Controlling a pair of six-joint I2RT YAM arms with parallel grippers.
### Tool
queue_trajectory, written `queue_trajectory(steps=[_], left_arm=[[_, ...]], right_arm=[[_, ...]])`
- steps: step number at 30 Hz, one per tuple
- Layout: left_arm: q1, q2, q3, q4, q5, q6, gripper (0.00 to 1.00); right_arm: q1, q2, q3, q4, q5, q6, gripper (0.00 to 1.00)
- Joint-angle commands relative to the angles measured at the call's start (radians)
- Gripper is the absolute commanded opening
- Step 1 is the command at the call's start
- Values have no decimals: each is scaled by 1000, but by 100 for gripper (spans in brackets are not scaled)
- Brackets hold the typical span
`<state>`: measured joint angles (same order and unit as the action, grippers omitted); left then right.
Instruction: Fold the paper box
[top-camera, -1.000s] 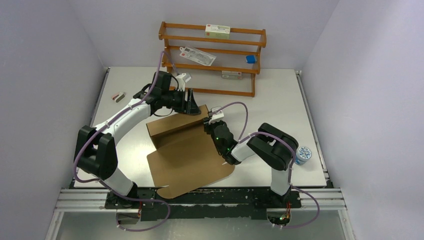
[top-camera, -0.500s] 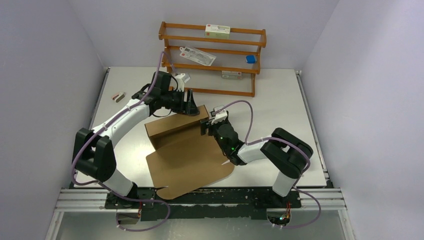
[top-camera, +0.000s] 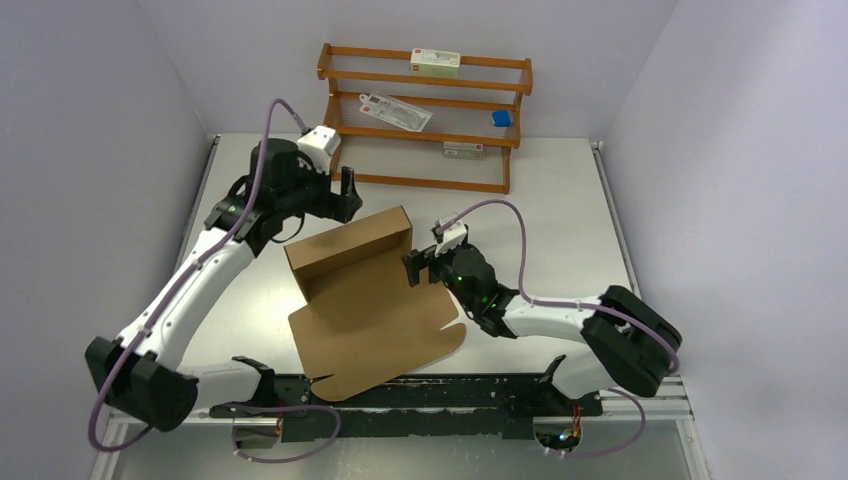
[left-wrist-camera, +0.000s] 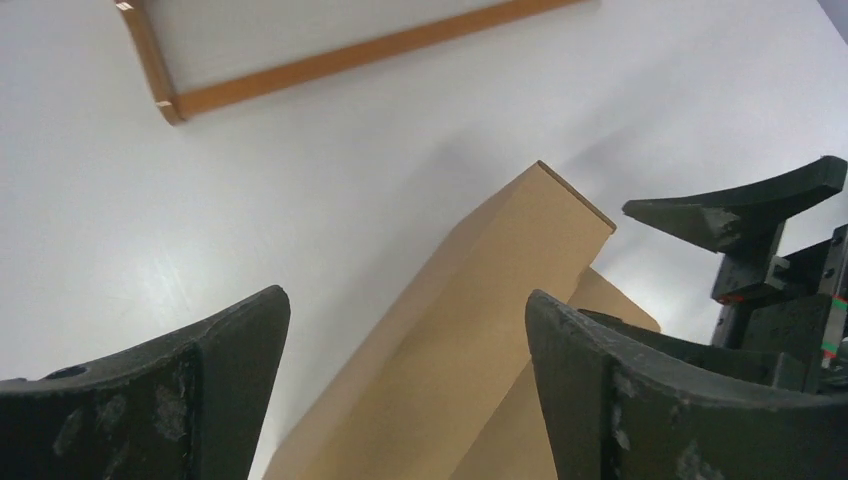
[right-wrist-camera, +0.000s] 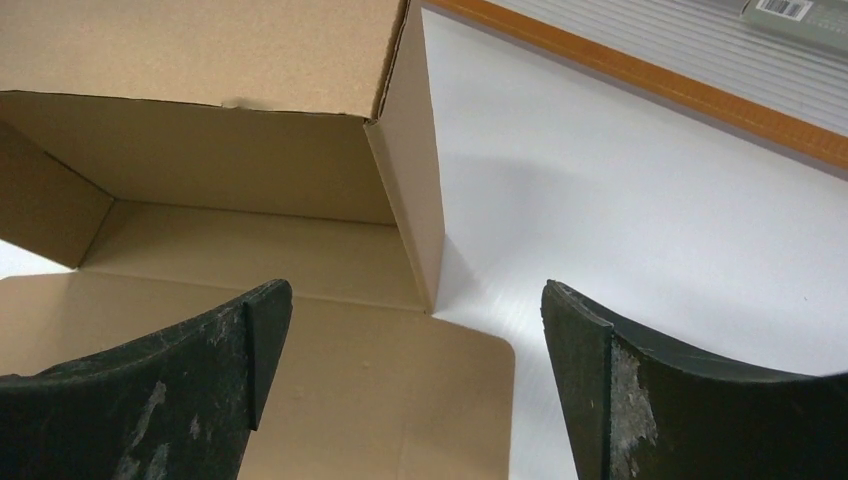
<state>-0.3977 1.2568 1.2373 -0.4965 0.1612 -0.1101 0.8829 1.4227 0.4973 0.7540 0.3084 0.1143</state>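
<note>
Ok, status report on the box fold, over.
Left gripper open, off the paper box. Right gripper open at its right corner. Box half formed, front flap flat. Nothing on it.

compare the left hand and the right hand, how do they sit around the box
The left hand is behind the far wall of the box; the right hand is at its right end. The left hand faces the wall's outside; the right hand looks into the inside corner. The left hand stands clear of it; the right hand is close up. Both are open, holding nothing.
</note>
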Motion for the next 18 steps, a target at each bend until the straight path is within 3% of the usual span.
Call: queue_trajectory(steps=[1, 9, 14, 18], left_arm=[[-54, -79, -35, -1, -99, 96, 93], [-461, -140, -63, -52, -550, 287, 94], [-695, -10, -51, -105, -933, 323, 90], [-811, 114, -34, -135, -1196, 302, 88]], right_arm=[[-7, -100, 0, -210, -3, 50, 100], [-5, -355, -93, -370, 94, 178, 100], [-5, -485, -153, -389, 137, 191, 100], [-6, -542, -192, -378, 159, 192, 100]])
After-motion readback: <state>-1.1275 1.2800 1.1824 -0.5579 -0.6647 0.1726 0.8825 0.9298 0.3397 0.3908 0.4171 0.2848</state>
